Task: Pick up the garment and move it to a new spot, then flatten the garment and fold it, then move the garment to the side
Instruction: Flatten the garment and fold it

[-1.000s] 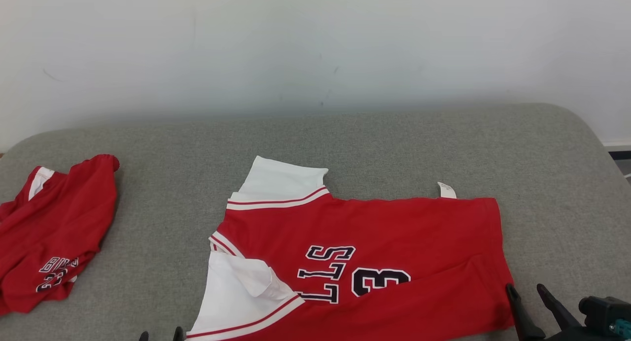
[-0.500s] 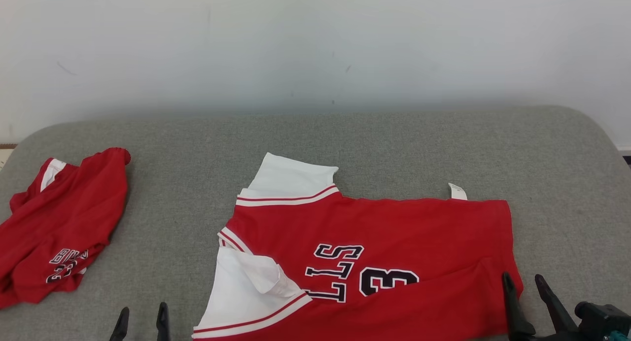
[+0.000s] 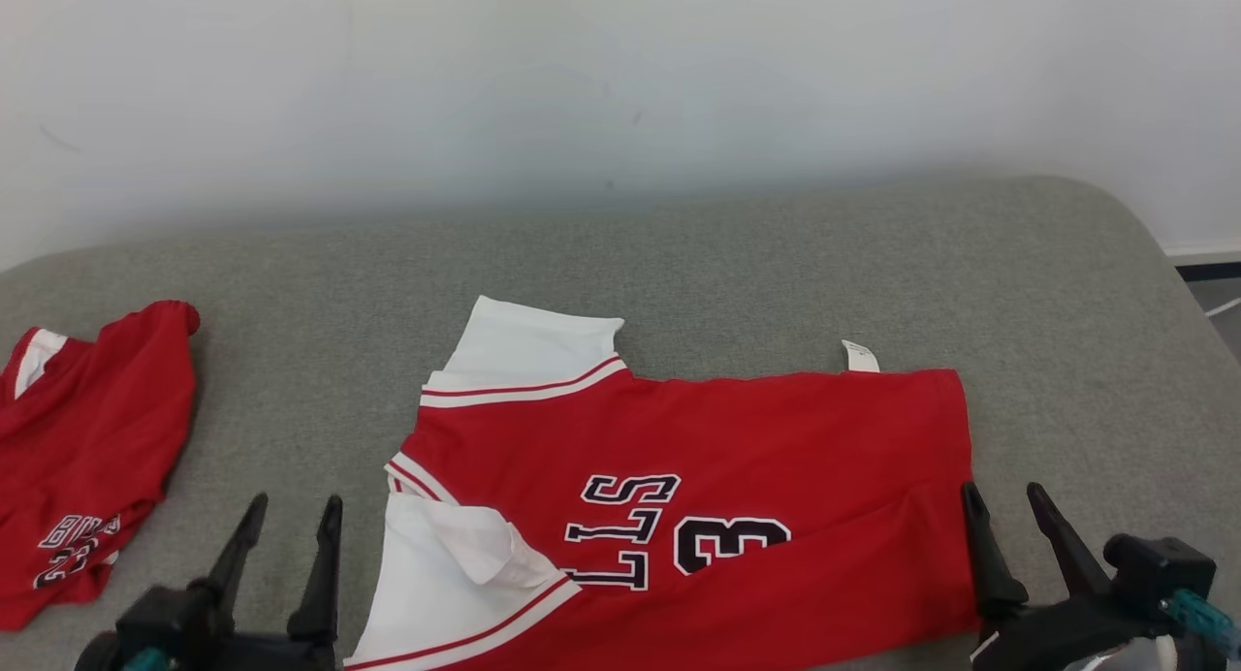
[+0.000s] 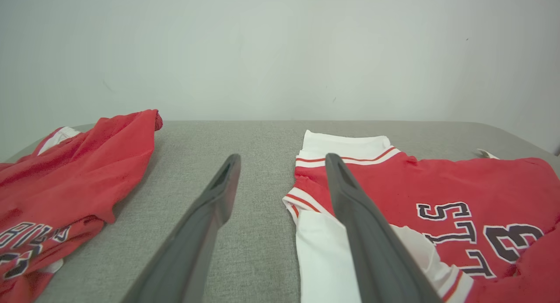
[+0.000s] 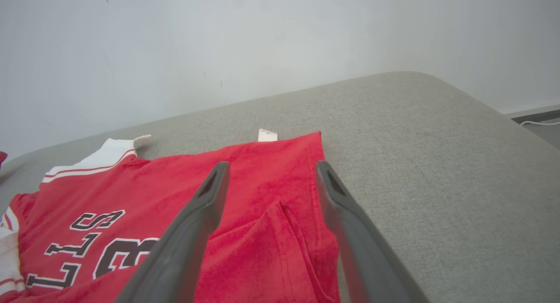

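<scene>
The pale wall (image 3: 620, 70) rises beyond both sets of jaws. Below it spreads a grey padded surface (image 3: 776, 264). The red jersey (image 3: 776, 438) lies flat on it between the left jaws and the right jaws: its white sleeves are just right of the left jaws, its hem under the right jaws. A second red garment (image 3: 87, 438) lies crumpled left of the left jaws, apart from them. Both jaws are released, grasping nothing. A white label (image 3: 860, 357) sticks out at the far hem corner, ahead of the right jaws.
</scene>
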You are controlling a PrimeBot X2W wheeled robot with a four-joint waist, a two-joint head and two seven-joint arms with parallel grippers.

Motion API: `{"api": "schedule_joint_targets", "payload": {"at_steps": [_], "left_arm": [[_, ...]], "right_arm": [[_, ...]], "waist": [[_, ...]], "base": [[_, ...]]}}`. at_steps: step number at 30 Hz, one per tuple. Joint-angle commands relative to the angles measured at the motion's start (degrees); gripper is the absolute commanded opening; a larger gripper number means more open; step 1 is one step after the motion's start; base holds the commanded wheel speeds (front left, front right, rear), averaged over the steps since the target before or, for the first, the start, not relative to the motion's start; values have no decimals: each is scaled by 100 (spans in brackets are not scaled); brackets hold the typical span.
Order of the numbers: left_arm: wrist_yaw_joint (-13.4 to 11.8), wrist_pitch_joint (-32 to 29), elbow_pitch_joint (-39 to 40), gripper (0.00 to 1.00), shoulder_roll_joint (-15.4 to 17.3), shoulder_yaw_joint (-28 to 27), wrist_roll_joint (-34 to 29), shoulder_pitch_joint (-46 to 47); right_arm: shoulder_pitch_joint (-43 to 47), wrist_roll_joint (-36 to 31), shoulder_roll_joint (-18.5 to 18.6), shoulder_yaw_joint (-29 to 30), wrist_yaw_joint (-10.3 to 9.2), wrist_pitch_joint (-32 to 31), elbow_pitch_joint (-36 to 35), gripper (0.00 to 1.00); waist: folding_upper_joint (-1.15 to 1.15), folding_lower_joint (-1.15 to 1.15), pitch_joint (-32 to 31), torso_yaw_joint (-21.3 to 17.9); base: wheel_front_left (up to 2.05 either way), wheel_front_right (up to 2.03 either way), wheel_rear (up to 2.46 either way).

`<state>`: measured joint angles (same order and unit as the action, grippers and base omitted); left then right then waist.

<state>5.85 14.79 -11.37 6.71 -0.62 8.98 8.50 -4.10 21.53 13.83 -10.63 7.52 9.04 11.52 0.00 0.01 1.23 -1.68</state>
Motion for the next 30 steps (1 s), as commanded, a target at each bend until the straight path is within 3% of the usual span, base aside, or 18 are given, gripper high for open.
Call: {"api": "schedule_joint_targets", "payload": {"at_steps": [1,8,16,25,30], "left_arm": [[54,-55,-110,100,136,60,71,254],[156,-642,-625,100,760,496,579,1493],[153,-1539,-960,100,1697,1549,1832,2694],[155,-1985,-1592,100,2245,2348,2629,3617],[155,-2101,-2135,100,2387,2631,2921,4147]], "right_arm": [[-130,-31,-17,-60,-5,-24,14,100],[-870,-9,-121,-341,-5,-56,323,100],[-1830,14,-347,-637,-5,170,970,100],[-2625,87,-617,-909,-5,413,1621,100],[-2955,162,-738,-1074,-5,521,1875,100]], "waist": [[0,-1,93,-180],[0,-1,458,-680],[0,-1,1082,-1210],[0,-1,1522,-1566],[0,-1,1758,-1750]], "base": [[0,0,0],[0,0,0],[0,0,0],[0,0,0],[0,0,0]]}}
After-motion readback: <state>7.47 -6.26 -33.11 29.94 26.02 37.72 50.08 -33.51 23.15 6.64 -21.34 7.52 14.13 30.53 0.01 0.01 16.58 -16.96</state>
